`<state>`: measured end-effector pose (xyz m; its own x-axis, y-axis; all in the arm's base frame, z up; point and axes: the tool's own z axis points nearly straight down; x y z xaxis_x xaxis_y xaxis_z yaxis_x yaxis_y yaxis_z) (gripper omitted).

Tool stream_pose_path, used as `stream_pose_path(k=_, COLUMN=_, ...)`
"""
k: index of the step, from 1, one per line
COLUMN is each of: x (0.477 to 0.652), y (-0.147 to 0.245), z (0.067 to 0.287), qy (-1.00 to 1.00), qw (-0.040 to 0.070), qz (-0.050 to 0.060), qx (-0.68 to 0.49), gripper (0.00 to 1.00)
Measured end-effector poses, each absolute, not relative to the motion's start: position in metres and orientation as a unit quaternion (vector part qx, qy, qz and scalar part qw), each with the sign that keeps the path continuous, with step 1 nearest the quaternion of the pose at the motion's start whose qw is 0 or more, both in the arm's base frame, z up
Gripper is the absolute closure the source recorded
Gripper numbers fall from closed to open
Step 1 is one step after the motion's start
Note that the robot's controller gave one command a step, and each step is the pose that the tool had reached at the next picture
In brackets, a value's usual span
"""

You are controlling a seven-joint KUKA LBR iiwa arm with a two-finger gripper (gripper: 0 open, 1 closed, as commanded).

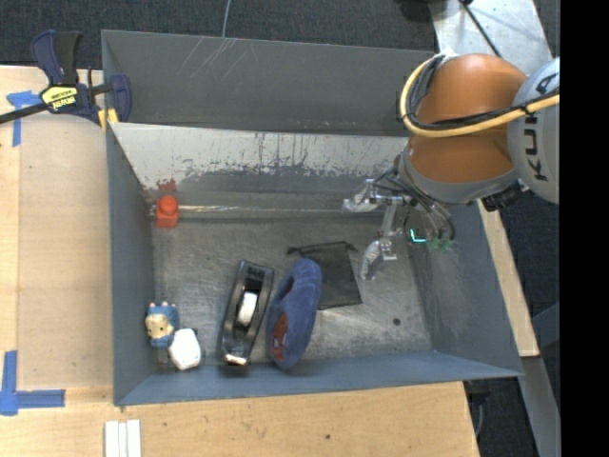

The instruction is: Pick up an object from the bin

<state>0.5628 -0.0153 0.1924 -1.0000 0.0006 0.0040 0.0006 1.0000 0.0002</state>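
My gripper point(370, 228) hangs over the right half of the bin, its two metal fingers spread apart with nothing between them. One fingertip point(361, 201) points toward the back wall. The other fingertip point(373, 259) is just right of a flat dark square pad point(328, 272) lying on the bin floor. A blue oblong fabric thing with a red patch point(295, 310) lies against the pad's left edge. Left of that lies a black tape dispenser with a white roll point(246, 312).
A small orange piece point(166, 208) sits at the back left by the wall. In the front left corner are a little blue and yellow figure point(160, 322) and a white lump point(185, 348). The arm's orange cover looms over the right wall.
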Motion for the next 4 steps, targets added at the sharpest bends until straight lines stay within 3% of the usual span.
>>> stream_pose_path(k=1, x=0.546, y=0.043, z=0.077, qy=-0.994, qw=-0.007, qz=0.0, qx=-0.108, gripper=0.0)
stream_pose_path(k=2, x=0.552, y=0.042, z=0.082, qy=-0.994, qw=-0.019, qz=-0.002, qx=-0.108, gripper=1.0)
stream_pose_path(k=3, x=0.561, y=0.039, z=0.149, qy=-0.994, qw=-0.005, qz=-0.001, qx=-0.111, gripper=1.0)
stream_pose_path(k=4, x=0.576, y=0.02, z=0.292, qy=-0.997, qw=-0.006, qz=0.0, qx=0.081, gripper=1.0)
